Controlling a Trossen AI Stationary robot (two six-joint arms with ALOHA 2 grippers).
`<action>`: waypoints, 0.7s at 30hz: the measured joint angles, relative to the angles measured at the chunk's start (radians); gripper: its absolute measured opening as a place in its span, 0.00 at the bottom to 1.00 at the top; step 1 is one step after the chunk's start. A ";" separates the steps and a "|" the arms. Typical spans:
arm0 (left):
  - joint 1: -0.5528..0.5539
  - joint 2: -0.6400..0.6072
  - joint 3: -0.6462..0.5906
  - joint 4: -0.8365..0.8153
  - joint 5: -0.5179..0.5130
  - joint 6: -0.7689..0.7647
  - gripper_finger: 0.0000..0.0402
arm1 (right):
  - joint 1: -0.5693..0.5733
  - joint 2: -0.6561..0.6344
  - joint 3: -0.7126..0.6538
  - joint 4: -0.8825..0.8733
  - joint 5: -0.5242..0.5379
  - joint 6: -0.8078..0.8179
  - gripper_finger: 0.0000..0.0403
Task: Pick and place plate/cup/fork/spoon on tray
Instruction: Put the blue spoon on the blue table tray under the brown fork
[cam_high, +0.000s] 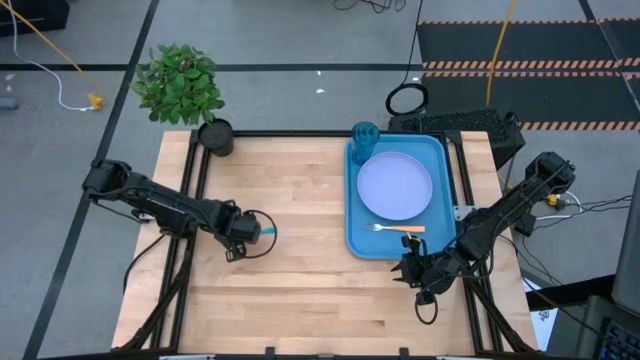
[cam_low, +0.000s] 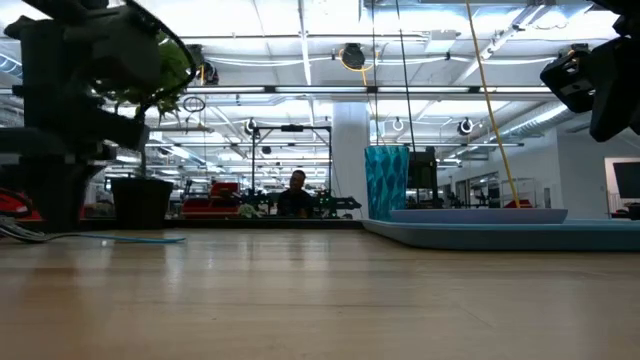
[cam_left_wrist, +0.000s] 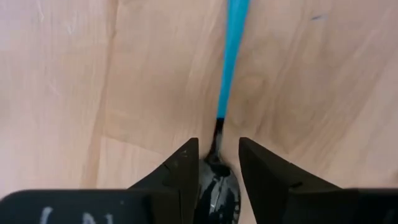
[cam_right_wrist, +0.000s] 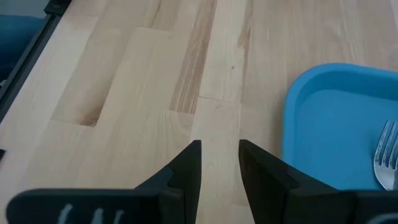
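The spoon (cam_high: 266, 232) lies left of the table's middle, its light-blue handle (cam_left_wrist: 233, 56) pointing toward the tray; the handle also shows in the low view (cam_low: 140, 238). My left gripper (cam_high: 243, 233) is part open around its dark bowl. The blue tray (cam_high: 354, 215) at the right holds the lavender plate (cam_high: 395, 185), the teal cup (cam_high: 365, 135) at its far left corner and the orange-handled fork (cam_high: 397, 228) near its near rim. My right gripper (cam_high: 415, 270) hovers just off the tray's near rim, empty, its fingers a narrow gap apart. My left gripper has the spoon's dark bowl (cam_left_wrist: 217, 183) between its two fingers (cam_left_wrist: 186, 168), one on each side. The fingers slant down from the table's left side. The handle runs straight ahead from them toward the tray, low along the table; whether it rests there I cannot tell.
A dark pot with a green plant (cam_high: 215, 135) stands at the table's far left corner. Bare wood (cam_high: 300, 290) lies between the spoon and the tray. A person (cam_low: 297, 195) shows far off in the room.
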 joint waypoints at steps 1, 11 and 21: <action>-0.004 0.000 -0.012 0.004 0.000 -0.013 0.29 | 0.000 0.000 0.000 0.000 -0.001 0.002 0.24; -0.035 -0.005 -0.090 0.089 -0.016 -0.037 0.30 | 0.000 0.000 0.000 0.000 -0.004 0.007 0.24; -0.041 -0.004 -0.087 0.097 -0.039 0.000 0.30 | 0.000 0.000 0.000 0.000 -0.002 0.000 0.24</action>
